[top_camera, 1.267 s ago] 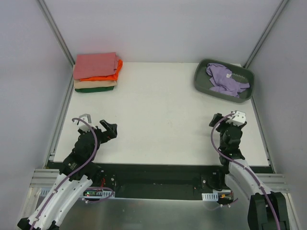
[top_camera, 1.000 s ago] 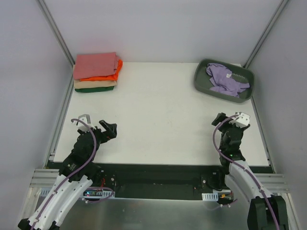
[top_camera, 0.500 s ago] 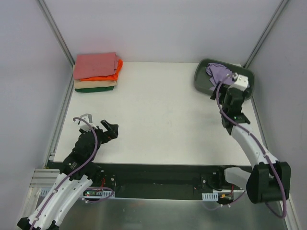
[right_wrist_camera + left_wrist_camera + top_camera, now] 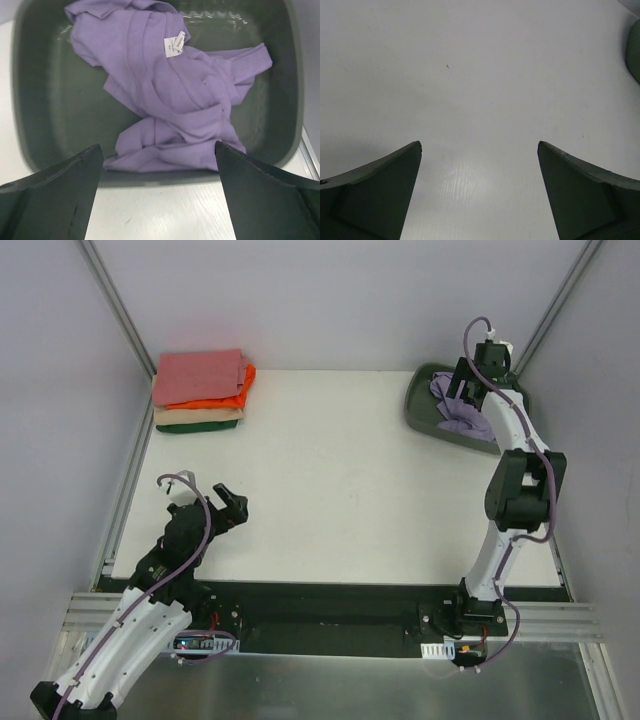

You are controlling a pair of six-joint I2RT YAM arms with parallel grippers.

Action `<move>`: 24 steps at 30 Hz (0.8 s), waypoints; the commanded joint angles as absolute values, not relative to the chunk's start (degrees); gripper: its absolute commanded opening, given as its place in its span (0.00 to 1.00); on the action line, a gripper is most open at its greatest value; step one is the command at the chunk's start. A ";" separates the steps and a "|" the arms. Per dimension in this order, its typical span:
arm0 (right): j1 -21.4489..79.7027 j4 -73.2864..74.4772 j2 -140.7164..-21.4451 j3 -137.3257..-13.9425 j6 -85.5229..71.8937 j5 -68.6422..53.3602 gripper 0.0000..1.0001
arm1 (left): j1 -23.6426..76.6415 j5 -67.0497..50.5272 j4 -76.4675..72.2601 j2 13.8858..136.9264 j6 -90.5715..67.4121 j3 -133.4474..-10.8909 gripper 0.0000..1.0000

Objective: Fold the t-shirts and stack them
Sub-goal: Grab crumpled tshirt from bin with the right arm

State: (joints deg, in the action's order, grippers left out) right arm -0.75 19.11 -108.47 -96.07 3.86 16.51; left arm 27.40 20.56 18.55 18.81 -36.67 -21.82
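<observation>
The left gripper (image 4: 229,508) hung low over the near-left part of the white table (image 4: 340,480). Its two fingers were spread wide and gripped nothing. In the left wrist view only bare tabletop lay between the fingertips (image 4: 415,147). The right gripper (image 4: 462,388) reached out over the grey-green tub (image 4: 418,408) at the far right. It was also wide open and empty. In the right wrist view its fingertips (image 4: 97,150) framed the tub's near wall and the cloth inside, and whether they touched the rim could not be told.

There were five t-shirts in all. Four lay folded in one stack at the far-left corner, from top to bottom the salmon-pink shirt (image 4: 198,375), the orange shirt (image 4: 243,392), the tan shirt (image 4: 198,414) and the dark green shirt (image 4: 198,427). The fifth, the lavender shirt (image 4: 170,90), lay crumpled in the single tub with a white label (image 4: 175,45) turned up. There were two arms.

The stack sat close to the table's left and far edges, and the orange layer poked out to the right beneath the pink one. The tub sat askew in the far-right corner, near the right edge. A broad stretch of bare table ran between the stack and the tub, and between the left gripper and the right arm's side.
</observation>
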 commanded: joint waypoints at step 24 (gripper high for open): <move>-9.32 36.04 -129.66 -126.48 5.54 0.62 0.04 | 27.51 22.07 15.29 23.21 -38.15 -24.79 0.99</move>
State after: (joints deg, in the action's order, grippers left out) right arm -9.61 36.32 -136.55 -123.31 4.80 2.07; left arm 27.40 23.16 16.93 24.51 -37.04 -22.39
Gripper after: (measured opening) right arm 0.142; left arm 0.990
